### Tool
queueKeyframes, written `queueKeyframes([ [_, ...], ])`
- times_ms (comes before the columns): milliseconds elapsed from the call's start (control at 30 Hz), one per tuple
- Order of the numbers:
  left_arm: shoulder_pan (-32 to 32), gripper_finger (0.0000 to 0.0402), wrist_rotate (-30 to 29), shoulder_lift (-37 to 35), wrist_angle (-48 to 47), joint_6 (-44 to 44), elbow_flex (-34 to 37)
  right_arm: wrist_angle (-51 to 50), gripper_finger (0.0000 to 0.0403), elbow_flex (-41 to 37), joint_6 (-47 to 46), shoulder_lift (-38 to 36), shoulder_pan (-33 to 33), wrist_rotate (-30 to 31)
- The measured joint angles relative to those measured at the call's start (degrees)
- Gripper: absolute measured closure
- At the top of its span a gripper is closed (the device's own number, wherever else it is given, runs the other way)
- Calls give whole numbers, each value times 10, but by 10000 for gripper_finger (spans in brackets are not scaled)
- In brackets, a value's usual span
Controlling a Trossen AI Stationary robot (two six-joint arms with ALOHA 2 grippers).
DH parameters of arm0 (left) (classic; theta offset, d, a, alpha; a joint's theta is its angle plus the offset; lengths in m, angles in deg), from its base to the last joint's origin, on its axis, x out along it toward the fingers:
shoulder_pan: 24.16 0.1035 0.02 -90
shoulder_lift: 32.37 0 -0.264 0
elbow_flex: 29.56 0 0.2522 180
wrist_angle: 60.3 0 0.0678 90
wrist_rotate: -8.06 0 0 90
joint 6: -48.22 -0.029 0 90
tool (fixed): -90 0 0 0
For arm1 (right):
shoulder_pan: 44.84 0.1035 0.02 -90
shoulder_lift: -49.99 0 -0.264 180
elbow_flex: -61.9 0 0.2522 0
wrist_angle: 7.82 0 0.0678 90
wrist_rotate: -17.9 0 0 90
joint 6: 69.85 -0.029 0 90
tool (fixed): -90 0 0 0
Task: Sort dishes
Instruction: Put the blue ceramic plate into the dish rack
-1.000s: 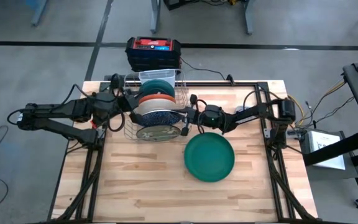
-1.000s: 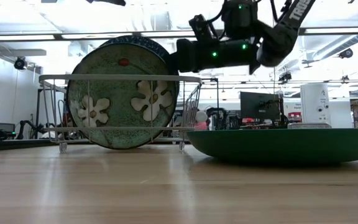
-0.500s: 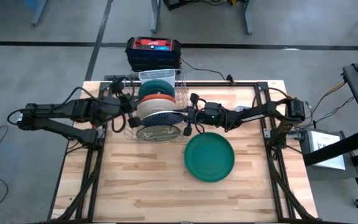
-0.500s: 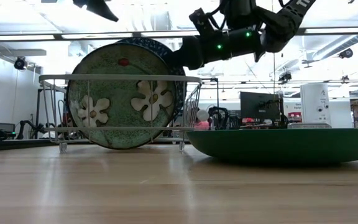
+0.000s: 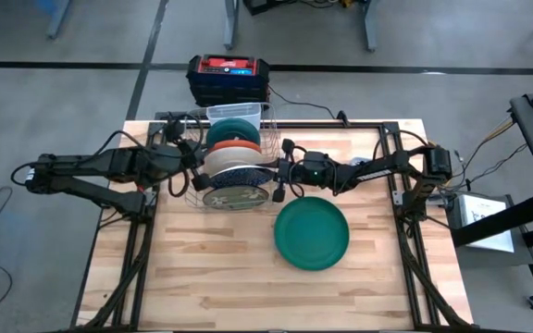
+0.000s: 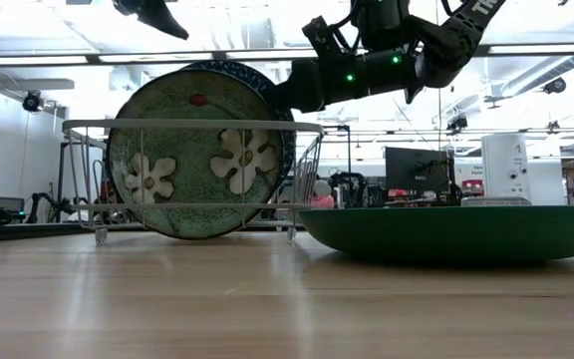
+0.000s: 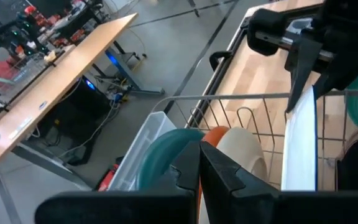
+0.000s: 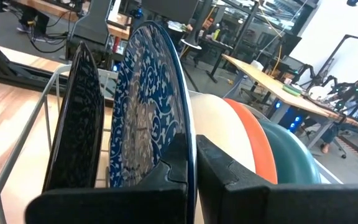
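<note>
A silver wire rack (image 6: 187, 125) holds dishes standing on edge: a teal bowl (image 5: 232, 131), an orange one (image 5: 229, 145), a white one (image 5: 229, 157), a blue-and-white patterned plate (image 8: 148, 112) and, nearest, a green flowered plate (image 6: 192, 150). A larger dark green plate (image 5: 311, 231) lies flat on the table, right of the rack. My right gripper (image 8: 191, 168) is at the rack's right side, shut on the patterned plate. My left gripper (image 7: 199, 165) hovers shut above the rack's left side, over the teal and orange bowls, holding nothing. My right gripper pinches the patterned plate's rim (image 8: 190, 134) between its two fingers, at the plate's upper right (image 6: 287, 100). The fingers come nearly level from the table's right. The plate stands on edge, its lower part inside the rack.
A clear plastic container (image 5: 237, 113) sits at the rack's far end. A black and red box (image 5: 229, 79) stands on the floor beyond the table's far edge. Bare wood (image 5: 211, 277) fills the table's near half. Desks and monitors stand in the room behind.
My right gripper has tipped a little at the rack's right side. The patterned plate's rim now shows farther to the right behind the flowered plate. My left gripper has come down a little above the rack and rolled.
</note>
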Motion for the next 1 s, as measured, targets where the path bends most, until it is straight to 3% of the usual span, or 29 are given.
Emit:
queueKeyframes([
  [300, 0, 401, 42, 0, 0, 25, 29, 0, 403, -1, -6, 1, 0, 0],
  [1000, -1, 401, 43, 0, 1, 70, 53, -51, 403, -1, -40, 0, 2, 15],
])
